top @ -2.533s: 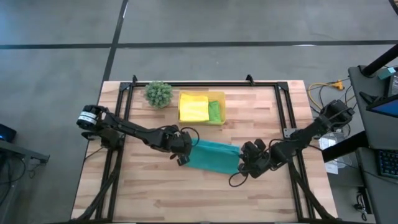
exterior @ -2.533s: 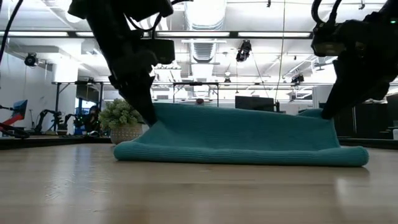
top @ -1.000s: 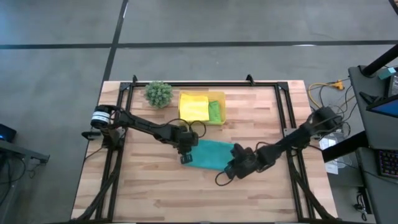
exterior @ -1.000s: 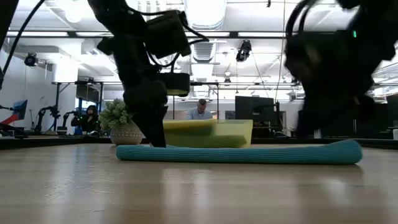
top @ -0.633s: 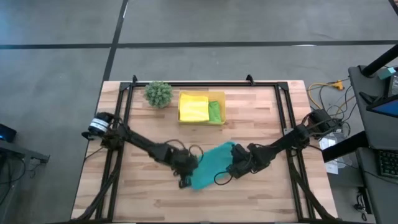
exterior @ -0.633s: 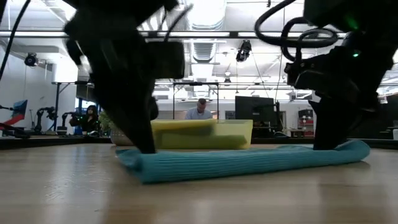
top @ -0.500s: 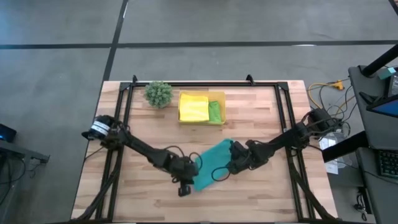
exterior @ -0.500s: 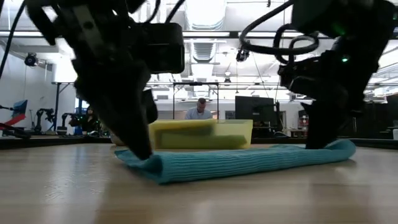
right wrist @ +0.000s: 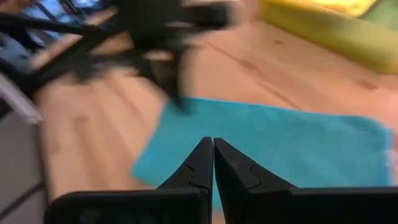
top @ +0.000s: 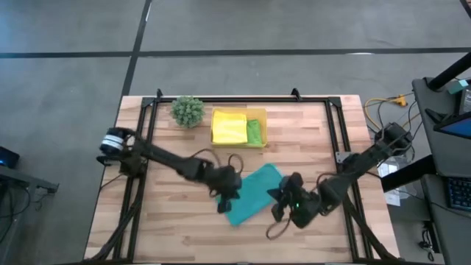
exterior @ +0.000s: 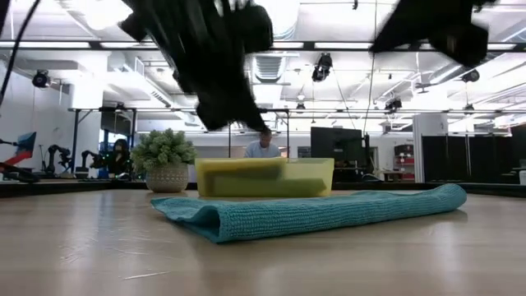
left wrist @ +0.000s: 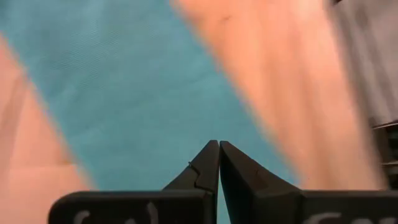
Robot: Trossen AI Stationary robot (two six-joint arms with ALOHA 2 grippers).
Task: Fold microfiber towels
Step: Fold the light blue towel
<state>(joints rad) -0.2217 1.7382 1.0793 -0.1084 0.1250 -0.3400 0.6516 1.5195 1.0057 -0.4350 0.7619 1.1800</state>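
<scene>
Half a second ago both grippers pressed down on the ends of the teal towel (top: 252, 192); now both have let go and lifted clear, and the towel lies alone, folded and slanted, on the bench (top: 169, 221) in front of the tray. The left gripper (top: 228, 199) hangs above the towel's near left edge with its fingers (left wrist: 202, 167) closed on nothing, and the right gripper (top: 283, 203) hovers just beside the towel's right edge, its fingers (right wrist: 198, 163) also pressed together and empty. Three towels show: the teal one, plus a yellow towel (top: 229, 126) and a lime green towel (top: 254, 132) lying side by side in the single yellow tray (top: 259, 113) at the back of the bench. One small potted plant (top: 188, 110) stands just left of the tray. In the low view a person (exterior: 264, 146) sits in the room beyond the tray.
</scene>
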